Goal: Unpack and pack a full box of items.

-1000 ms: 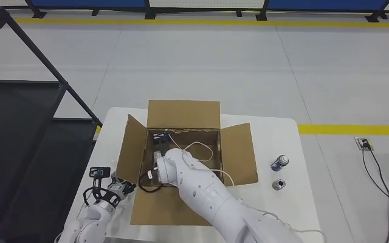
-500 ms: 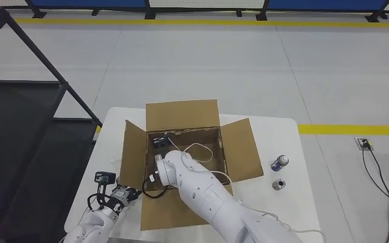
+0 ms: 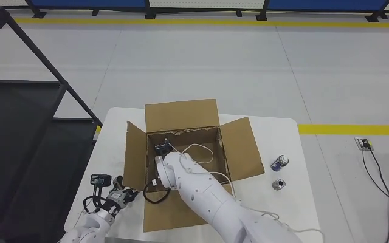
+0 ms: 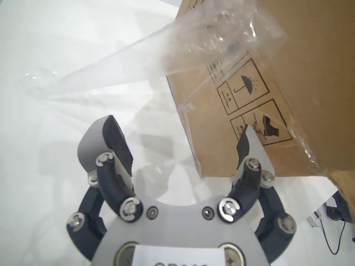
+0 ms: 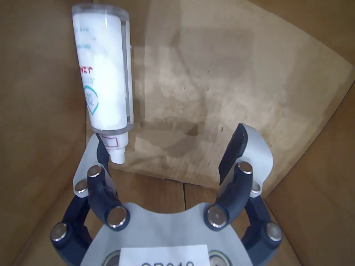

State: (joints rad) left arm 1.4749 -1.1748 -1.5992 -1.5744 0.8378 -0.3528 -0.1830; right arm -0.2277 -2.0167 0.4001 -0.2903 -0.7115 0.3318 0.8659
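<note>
It reads as a robot test hall or workshop. Under the left gripper's [image 4: 179, 125] jaws is a white table [image 3: 276, 130]. Well beyond them lie a wide grey floor [image 3: 200, 61] taped with yellow lines [image 3: 182, 22], blue barrier panels [image 3: 316, 3], a black metal rack [image 3: 36, 152] and a floor socket [image 3: 363, 143].
</note>
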